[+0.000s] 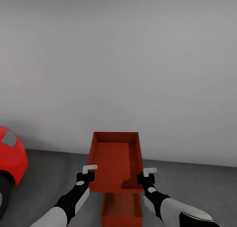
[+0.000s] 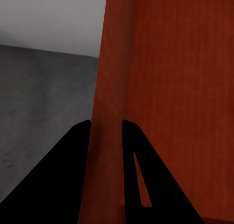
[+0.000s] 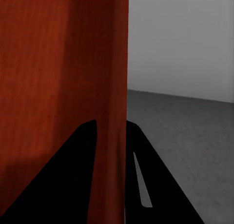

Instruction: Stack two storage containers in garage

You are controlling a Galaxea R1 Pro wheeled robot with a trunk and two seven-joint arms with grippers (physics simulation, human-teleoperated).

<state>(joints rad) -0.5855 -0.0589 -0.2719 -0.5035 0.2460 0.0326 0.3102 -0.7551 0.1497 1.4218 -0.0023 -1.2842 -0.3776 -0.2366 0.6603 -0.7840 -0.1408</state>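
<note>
**Container held aloft between two grippers in garage**

An open-topped orange-red storage container is held up off the floor by both arms. Its left wall is pinched by the left gripper and its right wall by the right gripper, both near the end closest to the robot. In the left wrist view, the wall is seen clamped between the two dark fingers; in the right wrist view, the opposite wall is gripped the same way between that gripper's fingers. A second, identical container is seen below and between the two grippers, resting on the dark grey concrete, partly hidden by the held one. Beyond the left gripper, the front of a red car is seen. A plain white-grey wall stands ahead of both grippers.
</note>
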